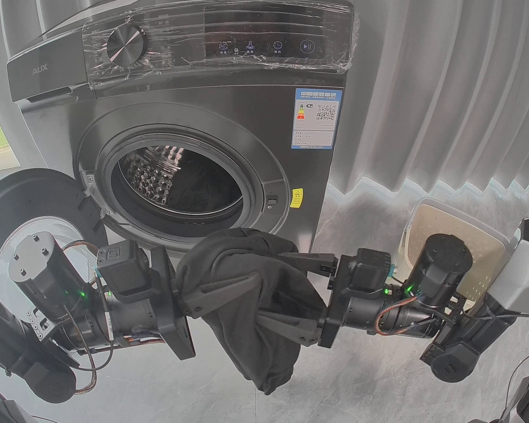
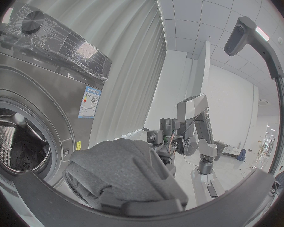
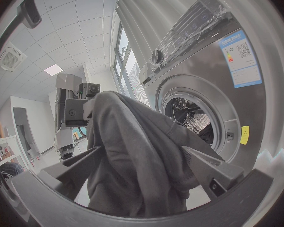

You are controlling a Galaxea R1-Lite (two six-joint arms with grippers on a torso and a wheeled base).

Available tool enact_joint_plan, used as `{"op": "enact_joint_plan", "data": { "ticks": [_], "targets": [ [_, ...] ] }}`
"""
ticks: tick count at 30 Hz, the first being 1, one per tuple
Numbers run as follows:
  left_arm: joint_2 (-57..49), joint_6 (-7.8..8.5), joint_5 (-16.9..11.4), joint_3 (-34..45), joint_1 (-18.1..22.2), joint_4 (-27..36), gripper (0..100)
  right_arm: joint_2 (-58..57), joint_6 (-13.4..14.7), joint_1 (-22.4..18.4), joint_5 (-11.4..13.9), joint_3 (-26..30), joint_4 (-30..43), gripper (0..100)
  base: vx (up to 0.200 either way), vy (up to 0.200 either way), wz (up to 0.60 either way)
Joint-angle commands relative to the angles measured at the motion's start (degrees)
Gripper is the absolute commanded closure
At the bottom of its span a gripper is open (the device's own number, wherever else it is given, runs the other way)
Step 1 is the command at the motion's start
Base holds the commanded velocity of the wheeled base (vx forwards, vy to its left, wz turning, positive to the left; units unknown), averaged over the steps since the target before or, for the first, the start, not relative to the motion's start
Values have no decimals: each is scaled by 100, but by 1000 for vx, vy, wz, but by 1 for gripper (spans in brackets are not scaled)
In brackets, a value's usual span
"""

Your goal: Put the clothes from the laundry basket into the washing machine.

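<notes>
Left claw (image 1: 235, 292) grips one dark garment (image 1: 250, 348), right claw open around it.

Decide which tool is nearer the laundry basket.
Right. The right tool is open around the dark garment on the side facing the laundry basket; the left tool grips its far side, near the door.

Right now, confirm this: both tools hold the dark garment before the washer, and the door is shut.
Wrong on both: the door stands open, as the head view shows. Only the left tool holds the dark garment before the washer.
</notes>
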Motion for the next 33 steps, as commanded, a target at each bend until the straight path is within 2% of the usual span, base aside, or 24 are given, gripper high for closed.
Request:
{"op": "enact_joint_plan", "data": {
  "ticks": [1,13,14,18,27,33],
  "targets": [
    [49,-2,19,2,-46,-10,100,564,28,349,-188,-282,-1,0,0,0,0],
    [66,-2,19,-24,-19,-1,100,634,72,770,-417,-326,-10,0,0,0,0],
    [66,-2,19,-24,-19,-10,100,634,72,779,-434,-326,-10,100,0,0,0],
    [66,-2,19,-41,7,-1,100,625,90,814,-522,-343,-10,100,0,0,0],
    [75,-19,36,-112,51,-1,100,520,107,841,-540,-264,-10,100,0,0,0],
    [181,-19,36,-173,332,-1,100,353,98,929,-654,-150,-10,100,0,0,0]
  ]
}}
